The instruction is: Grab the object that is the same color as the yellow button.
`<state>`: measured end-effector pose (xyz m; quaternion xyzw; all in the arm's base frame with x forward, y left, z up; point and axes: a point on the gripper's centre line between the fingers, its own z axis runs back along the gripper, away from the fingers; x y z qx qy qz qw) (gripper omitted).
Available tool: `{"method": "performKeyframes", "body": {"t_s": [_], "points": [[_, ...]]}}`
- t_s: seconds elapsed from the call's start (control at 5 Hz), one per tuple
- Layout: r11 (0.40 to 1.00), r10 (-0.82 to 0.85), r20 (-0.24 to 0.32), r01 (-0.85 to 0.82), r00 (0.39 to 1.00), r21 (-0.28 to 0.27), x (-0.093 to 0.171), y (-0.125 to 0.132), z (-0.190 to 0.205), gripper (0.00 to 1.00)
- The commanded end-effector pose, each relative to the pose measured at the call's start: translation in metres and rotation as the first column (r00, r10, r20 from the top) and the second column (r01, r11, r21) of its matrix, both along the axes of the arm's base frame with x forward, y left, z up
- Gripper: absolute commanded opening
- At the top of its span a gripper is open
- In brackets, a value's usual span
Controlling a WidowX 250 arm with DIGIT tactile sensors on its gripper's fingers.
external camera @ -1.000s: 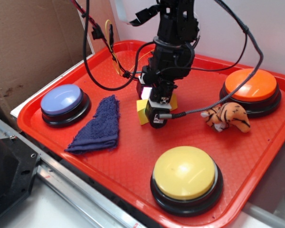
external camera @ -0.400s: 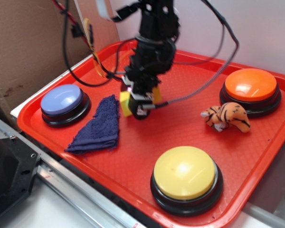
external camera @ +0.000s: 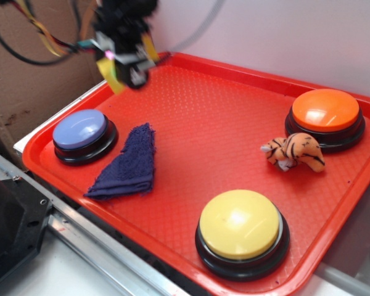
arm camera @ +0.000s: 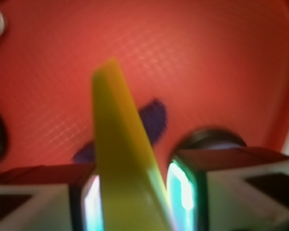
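Wrist view is showing the yellow wedge [arm camera: 123, 159] sitting between the two fingers [arm camera: 53, 192], its thin edge pointing away from the camera toward the red tray [arm camera: 207, 57] far below. The gripper [arm camera: 130, 202] is clamping on the block: one pad is pressing its left face and the other is lying just beside its sloping right face, though blur is making the exact contact on that side hard to read.

Exterior view is placing the gripper [external camera: 124, 61] high above the tray's [external camera: 222, 117] far left corner, with a sliver of the yellow wedge [external camera: 110, 75] peeking out beneath it, well clear of the surface. The yellow button [external camera: 239, 223] is resting at the near edge, the lavender-blue button [external camera: 80, 129] at the left with the dark blue cloth [external camera: 132, 163] beside it, and the orange button [external camera: 325, 110] and plush tiger [external camera: 294, 152] at the right.

The wedge is looking small, rigid and light, so it is probably asking for little squeeze. Its smooth matte faces and taper are the concern: pads pressing on sloped sides could be nudging it outward toward the thin end. A hold on the thicker part, across the flat parallel faces, would likely be steadier.
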<state>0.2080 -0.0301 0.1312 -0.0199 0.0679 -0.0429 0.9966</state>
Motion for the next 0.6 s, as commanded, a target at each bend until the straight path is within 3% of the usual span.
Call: {"method": "performKeyframes", "body": {"t_s": [0.0, 0.2, 0.4], "points": [[0.989, 0.145, 0.203, -0.145, 0.968, -0.014, -0.043, -0.020, 0.098, 0.00], [0.992, 0.118, 0.252, -0.123, 0.961, 0.006, -0.052, -0.023, 0.136, 0.00], [0.994, 0.080, 0.260, -0.097, 0.962, 0.054, -0.056, -0.021, 0.130, 0.00]]}}
